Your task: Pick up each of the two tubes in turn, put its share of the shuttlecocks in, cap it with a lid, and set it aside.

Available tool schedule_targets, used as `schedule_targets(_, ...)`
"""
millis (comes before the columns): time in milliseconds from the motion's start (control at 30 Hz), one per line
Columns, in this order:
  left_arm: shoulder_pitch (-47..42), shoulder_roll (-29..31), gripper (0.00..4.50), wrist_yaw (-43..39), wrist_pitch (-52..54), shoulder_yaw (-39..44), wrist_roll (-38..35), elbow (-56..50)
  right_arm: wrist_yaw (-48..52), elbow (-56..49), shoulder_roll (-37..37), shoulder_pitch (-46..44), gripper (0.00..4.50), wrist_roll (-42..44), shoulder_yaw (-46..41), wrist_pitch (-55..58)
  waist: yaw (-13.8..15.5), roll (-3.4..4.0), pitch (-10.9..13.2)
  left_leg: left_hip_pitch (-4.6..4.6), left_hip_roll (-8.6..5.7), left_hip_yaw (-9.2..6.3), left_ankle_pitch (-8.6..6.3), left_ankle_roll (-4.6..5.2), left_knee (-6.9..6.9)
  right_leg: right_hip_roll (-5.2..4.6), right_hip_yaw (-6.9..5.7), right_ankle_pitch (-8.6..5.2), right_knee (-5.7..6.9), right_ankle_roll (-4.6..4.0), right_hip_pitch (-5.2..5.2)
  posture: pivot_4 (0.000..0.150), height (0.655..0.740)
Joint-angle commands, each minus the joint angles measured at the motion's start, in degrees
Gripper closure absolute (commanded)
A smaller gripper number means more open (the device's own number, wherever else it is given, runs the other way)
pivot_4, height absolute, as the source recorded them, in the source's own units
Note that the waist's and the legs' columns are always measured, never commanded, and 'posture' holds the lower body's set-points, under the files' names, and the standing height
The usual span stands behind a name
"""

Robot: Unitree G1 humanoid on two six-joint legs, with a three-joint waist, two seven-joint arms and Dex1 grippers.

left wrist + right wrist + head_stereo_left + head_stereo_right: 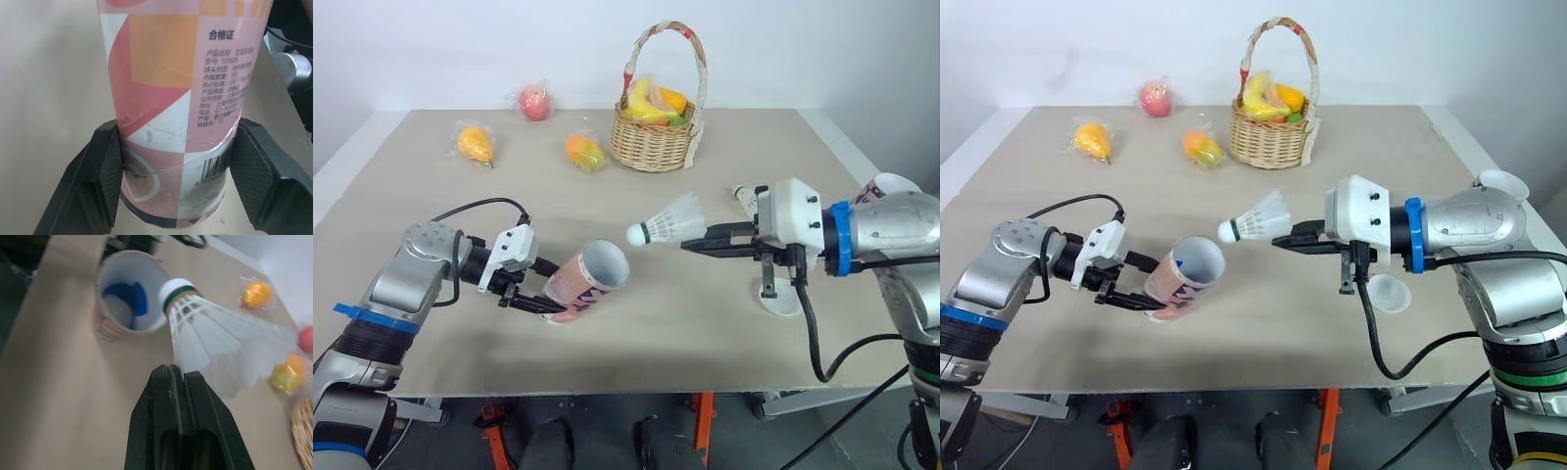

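**A:** Where to find the task's things?

**B:** Over the beige desk [705, 333] at about 8 o'clock. Gripping the pink-and-orange cardboard tube [592, 279] near its base with the left hand [540, 287], closed tight on both sides, open mouth tipped toward 3 o'clock. Pinching the white feather shuttlecock [668, 223] by its skirt in the closed right hand [693, 244], cork aimed at 9 o'clock, just short of the mouth and a little above it.

**A:** Likely to go wrong how?

**B:** Could catch the cork on the rim and crush the feathers, given the slightly high line. Might also swing the tube round in the grip, held only at one end. Letting go too early would probably mean a drop onto the desk.

**A:** Anything in the way?

**B:** Nothing between cork and mouth. Worth minding the round white plastic lid [1389, 292] at 4 o'clock, lying under the right wrist. Well apart at 12 o'clock, a woven wicker basket [656, 147] of fruit. Further round toward 10 and 11, a wrapped red apple [534, 102] and a wrapped orange pear [475, 143].
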Motion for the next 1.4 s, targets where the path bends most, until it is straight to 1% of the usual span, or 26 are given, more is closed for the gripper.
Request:
schedule_targets(33,-1.13,-0.36,1.56,-0.52,-1.84,-0.06,0.81,1.3,0.87,-0.15,0.75,-2.31,4.39,-2.5,2.71,-2.5,0.0,0.0,0.0,0.0,0.0,0.0,0.0,0.0,0.01,0.0,0.0,0.01,0.0,0.0,0.01,0.15,0.7371)
schedule_targets(233,-1.35,-1.25,1.56,-1.12,-3.73,-0.18,1.14,3.11,4.32,2.66,3.76,-7.7,4.39,-5.29,8.89,-5.09,-0.01,0.01,0.0,0.0,0.01,0.05,0.0,0.0,0.14,-0.02,0.01,0.05,0.0,-0.01,0.01,0.15,0.7371)
schedule_targets(367,-1.27,-1.63,1.56,-1.19,-4.04,-0.17,1.3,3.31,6.44,5.44,5.37,-11.09,4.39,-6.68,11.47,-5.78,0.13,0.0,0.0,-0.01,0.01,0.03,0.0,0.0,0.14,-0.03,-0.01,0.05,0.0,-0.01,0.03,0.15,0.7371)
schedule_targets(400,-1.22,-1.69,1.56,-1.14,-4.11,-0.14,1.29,3.31,6.58,6.65,6.19,-12.6,4.15,-7.1,12.1,-5.21,0.15,0.0,0.0,-0.02,0.0,0.03,0.0,0.0,0.14,-0.04,-0.01,0.05,0.0,0.0,0.03,0.15,0.7371)
schedule_targets(433,-1.16,-1.74,1.56,-1.06,-4.11,-0.08,1.26,3.28,7.24,7.45,6.86,-14.18,4.15,-6.17,12.2,-3.77,0.09,0.01,0.0,-0.02,-0.01,0.04,0.0,0.0,0.14,-0.06,0.0,0.04,0.0,0.02,0.03,0.15,0.7371)
schedule_targets(467,-1.07,-1.79,1.56,-0.96,-4.11,-0.03,1.25,3.19,7.94,7.88,7.31,-15.38,3.73,-5.01,11.96,-2.5,0.05,0.02,0.01,-0.02,-0.01,0.06,0.0,0.0,0.15,-0.06,0.01,0.06,0.0,0.01,0.03,0.15,0.7371)
schedule_targets(500,-0.93,-1.84,1.56,-0.85,-4.04,0.0,1.22,3.01,8.31,8.1,7.92,-16.57,3.45,-2.76,10.92,-0.5,0.04,0.02,0.01,-0.01,0.0,0.07,0.0,0.0,0.15,-0.05,0.01,0.08,0.0,-0.01,0.01,0.15,0.7371)
schedule_targets(533,-0.84,-1.89,1.56,-0.77,-3.96,0.04,1.19,2.87,8.56,8.18,8.35,-17.31,2.85,-0.85,9.86,1.13,0.22,0.02,0.01,-0.01,0.0,0.06,0.0,0.0,0.15,-0.05,0.0,0.08,0.02,-0.01,0.01,0.15,0.7371)
schedule_targets(567,-0.72,-1.91,1.56,-0.73,-3.8,0.08,1.11,2.67,8.75,8.21,8.34,-17.6,2.57,0.62,8.91,2.59,0.23,0.02,0.0,-0.01,0.02,-0.01,0.0,0.0,0.15,-0.05,-0.09,0.06,0.02,-0.02,0.04,0.15,0.7371)
schedule_targets(600,-0.66,-1.94,1.56,-0.72,-3.68,0.1,1.06,2.55,9.05,8.13,8.07,-17.61,2.41,1.98,8.07,3.83,0.25,0.02,0.0,-0.02,0.01,-0.01,0.0,0.0,0.15,-0.06,-0.08,0.06,0.02,-0.02,0.05,0.15,0.7371)
schedule_targets(667,-0.6,-1.97,1.56,-0.7,-3.54,0.14,1.01,2.38,9.48,8.0,7.19,-16.96,2.41,4.18,6.26,5.59,0.39,0.02,0.0,-0.04,0.0,-0.01,0.0,0.0,0.15,-0.07,-0.09,0.06,0.02,-0.03,0.05,0.15,0.7371)
schedule_targets(733,-0.5,-2.0,1.56,-0.6,-3.4,0.18,0.91,1.99,7.79,9.4,5.28,-14.38,2.41,4.43,2.99,6.92,0.43,0.02,0.01,-0.05,-0.02,-0.01,0.0,0.0,0.15,-0.09,-0.08,0.06,0.02,-0.02,0.05,0.15,0.7371)
schedule_targets(833,-0.04,-1.9,1.56,-0.33,-2.91,0.47,0.58,0.99,0.43,13.47,2.51,-8.04,2.41,-0.34,-1.62,7.01,0.89,-0.13,-0.09,-0.05,-0.03,-0.04,0.0,0.0,0.14,-0.09,-0.11,0.04,0.01,-0.03,0.08,0.15,0.7371)
schedule_targets(900,0.29,-1.71,1.56,-0.24,-2.49,0.69,0.31,0.38,-5.64,16.0,1.39,-2.26,2.41,-2.83,-6.22,7.38,0.93,-0.1,-0.07,-0.03,-0.05,0.0,0.0,-0.01,0.15,-0.11,-0.06,0.03,0.0,-0.04,0.08,0.15,0.7371)
schedule_targets(1033,0.77,-1.16,1.56,-0.26,-1.66,1.15,-0.2,-0.7,-13.77,17.49,0.67,8.51,2.41,-4.16,-16.2,8.28,1.29,0.0,-0.08,-0.04,-0.08,0.02,0.0,-0.01,0.1,-0.09,0.01,0.03,0.01,-0.01,0.03,0.15,0.7371)
schedule_targets(1133,0.85,-1.0,1.56,-0.27,-0.8,1.25,-0.68,-1.52,-19.07,18.95,1.53,13.9,2.41,-4.31,-21.89,9.61,1.29,0.03,-0.08,-0.04,-0.11,0.02,-0.01,0.0,0.02,-0.08,0.06,0.01,0.01,0.02,0.02,0.15,0.7371)
schedule_targets(1200,0.82,-0.92,1.56,-0.24,-0.44,1.2,-0.82,-1.89,-21.18,19.53,2.15,15.75,2.41,-4.3,-22.92,10.21,1.23,0.04,-0.08,-0.03,-0.11,0.03,0.0,0.0,0.02,-0.07,0.08,0.0,0.01,0.03,0.02,0.15,0.7371)
schedule_targets(1267,0.59,-0.9,1.56,-0.16,0.0,1.16,-0.94,-2.14,-23.36,20.38,3.37,17.51,2.41,-5.29,-22.13,10.24,0.91,0.03,-0.08,0.02,-0.1,0.06,0.0,0.0,0.02,-0.05,0.13,0.02,0.01,0.08,0.03,0.15,0.7371)
schedule_targets(1400,0.17,-1.05,1.56,-0.01,0.77,1.09,-1.18,-2.63,-26.75,24.78,5.69,16.8,2.41,-7.98,-19.02,9.13,0.49,0.06,-0.07,0.04,-0.08,0.05,0.03,0.04,0.06,0.0,0.15,0.12,0.02,0.12,0.05,0.15,0.7371)
